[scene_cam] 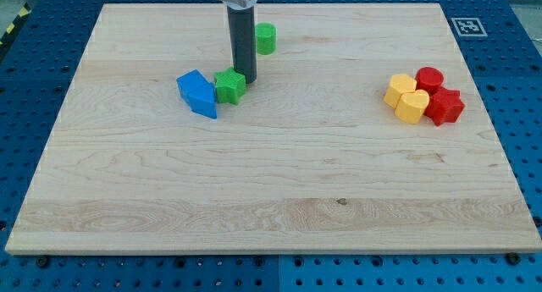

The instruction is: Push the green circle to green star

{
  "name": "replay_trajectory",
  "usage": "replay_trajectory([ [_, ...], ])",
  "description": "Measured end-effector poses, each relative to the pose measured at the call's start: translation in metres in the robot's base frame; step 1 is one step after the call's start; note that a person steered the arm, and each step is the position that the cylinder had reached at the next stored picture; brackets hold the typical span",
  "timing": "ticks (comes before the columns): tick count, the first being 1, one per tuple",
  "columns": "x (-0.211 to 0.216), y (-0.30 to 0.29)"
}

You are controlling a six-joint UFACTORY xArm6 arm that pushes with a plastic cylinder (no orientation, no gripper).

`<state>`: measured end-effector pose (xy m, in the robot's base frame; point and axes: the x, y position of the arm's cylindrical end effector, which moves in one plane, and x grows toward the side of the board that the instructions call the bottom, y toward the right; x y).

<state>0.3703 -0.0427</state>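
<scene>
The green circle (266, 38) is a short green cylinder near the view's top, left of centre. The green star (229, 86) lies below and left of it, touching two blue blocks (197, 93) on its left. My dark rod comes down from the view's top between the two green blocks. My tip (246, 79) sits at the star's upper right edge, touching or almost touching it. The circle is a short way up and right of the tip, apart from the rod.
The wooden board (271, 190) lies on a blue perforated table. At the view's right is a cluster of two yellow blocks (406, 98), a red cylinder (429, 79) and a red star (445, 107). A fiducial marker (466, 25) sits at the top right corner.
</scene>
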Motion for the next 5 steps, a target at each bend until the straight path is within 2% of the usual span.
replay_trajectory([
  [1, -0.027, 0.004],
  [2, -0.074, -0.018],
  [3, -0.147, -0.028],
  [4, -0.156, 0.026],
  [5, -0.11, 0.046],
])
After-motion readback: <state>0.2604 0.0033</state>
